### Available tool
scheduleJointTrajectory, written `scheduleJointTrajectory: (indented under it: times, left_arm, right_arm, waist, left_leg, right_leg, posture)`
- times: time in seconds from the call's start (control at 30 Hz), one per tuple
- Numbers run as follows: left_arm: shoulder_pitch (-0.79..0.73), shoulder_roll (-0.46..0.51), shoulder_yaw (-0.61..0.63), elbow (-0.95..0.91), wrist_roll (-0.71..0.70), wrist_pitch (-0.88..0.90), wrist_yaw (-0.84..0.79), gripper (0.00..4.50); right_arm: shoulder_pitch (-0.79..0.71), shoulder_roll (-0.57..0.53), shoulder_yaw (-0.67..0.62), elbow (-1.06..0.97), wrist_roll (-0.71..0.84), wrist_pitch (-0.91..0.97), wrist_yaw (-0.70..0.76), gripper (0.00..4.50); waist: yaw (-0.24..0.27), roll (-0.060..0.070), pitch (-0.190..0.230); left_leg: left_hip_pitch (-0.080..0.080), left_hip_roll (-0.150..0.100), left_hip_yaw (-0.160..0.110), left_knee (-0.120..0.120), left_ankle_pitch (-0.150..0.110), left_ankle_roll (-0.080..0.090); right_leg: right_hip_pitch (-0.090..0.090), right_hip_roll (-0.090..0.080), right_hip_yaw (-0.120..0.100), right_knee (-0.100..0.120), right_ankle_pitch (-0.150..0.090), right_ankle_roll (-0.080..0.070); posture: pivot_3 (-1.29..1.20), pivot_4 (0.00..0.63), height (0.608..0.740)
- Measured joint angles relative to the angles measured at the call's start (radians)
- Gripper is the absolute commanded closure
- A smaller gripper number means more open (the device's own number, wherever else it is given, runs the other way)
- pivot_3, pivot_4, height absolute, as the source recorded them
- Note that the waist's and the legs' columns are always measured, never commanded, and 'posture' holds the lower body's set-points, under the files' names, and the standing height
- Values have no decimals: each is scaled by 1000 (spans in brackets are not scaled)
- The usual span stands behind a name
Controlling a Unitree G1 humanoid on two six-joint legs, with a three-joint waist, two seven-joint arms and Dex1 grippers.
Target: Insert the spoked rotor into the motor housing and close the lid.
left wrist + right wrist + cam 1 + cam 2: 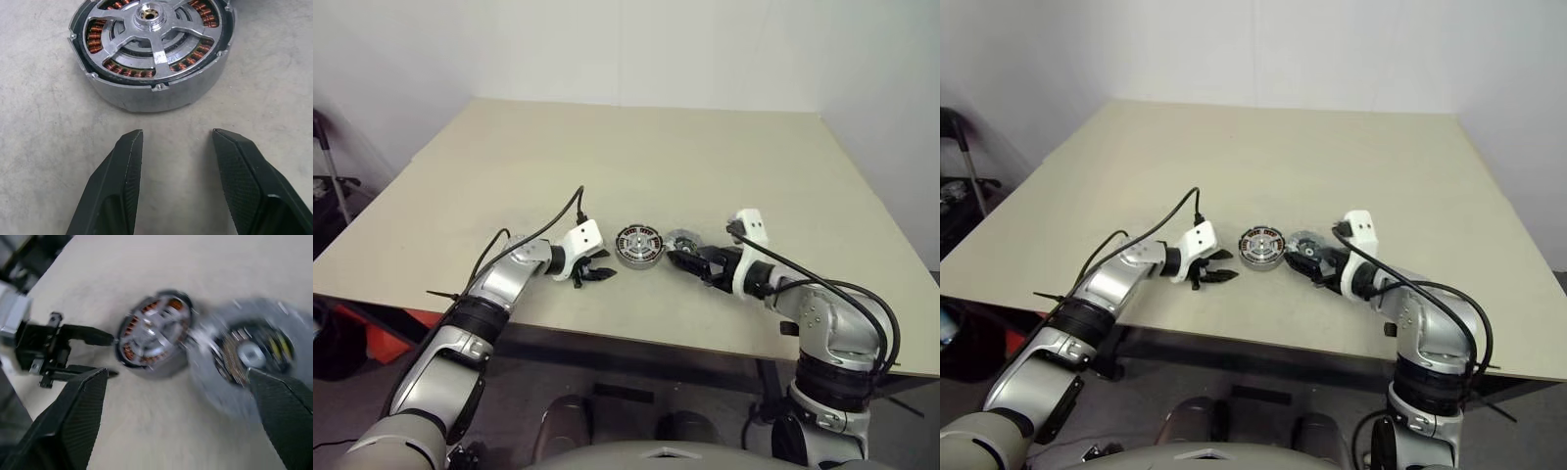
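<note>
Looking down from the head, we've got the motor housing (638,246) between both grippers on the table (636,157), lid (682,238) touching it. Left wrist: left gripper (177,142) spread, empty, spoked rotor (150,24) already seated. Right wrist: right gripper (178,379) wide open; it could knock the lid away.

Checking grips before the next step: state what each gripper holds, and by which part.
Nothing is held. The left gripper stands open just short of the motor housing. The right gripper is open, still at the lid.
</note>
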Motion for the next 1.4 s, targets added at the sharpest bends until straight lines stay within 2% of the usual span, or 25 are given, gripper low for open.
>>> scheduleJointTrajectory:
  times: [0.13,0.33,0.63,0.9,1.13,1.4]
  left_arm:
    - [-5,-1,0,11,6,-10,-3,2096]
    - [-6,-1,0,13,10,-12,-6,2096]
    - [-6,8,1,14,30,-10,-2,2096]
    - [-6,12,2,10,30,-10,-2,2096]
    - [-5,13,2,4,30,-13,-4,2096]
    - [-10,13,3,21,31,-33,0,2096]
  right_arm:
    - [15,77,-120,-10,27,103,-51,24]
    - [30,168,-235,9,65,121,-133,24]
    - [-114,245,-354,188,90,67,-241,24]
    - [-190,256,-386,344,144,-74,-319,24]
    - [-277,207,-382,508,199,-234,-350,24]
    - [-331,170,-245,472,306,-262,-348,24]
  waist:
    - [0,0,0]
    - [1,0,0]
    - [-3,0,0]
    - [-3,0,0]
    - [-3,0,0]
    - [-3,0,0]
  left_leg:
    - [1,0,0,-2,1,-2]
    - [3,-2,0,-7,4,-7]
    - [12,-3,-2,-10,7,-11]
    - [12,-3,-2,-11,7,-11]
    - [11,-4,-1,-12,7,-12]
    - [11,-3,-1,-12,7,-11]
  right_leg:
    - [0,0,0,0,0,1]
    - [0,-1,1,0,0,1]
    - [1,-2,1,-1,-1,1]
    - [-1,-2,1,0,0,1]
    - [-2,-2,0,1,3,-5]
    - [-2,-2,0,1,3,-5]
  posture:
    - [0,0,740]
    - [0,0,740]
    - [0,0,740]
    - [0,0,740]
    - [0,0,740]
    - [0,0,740]
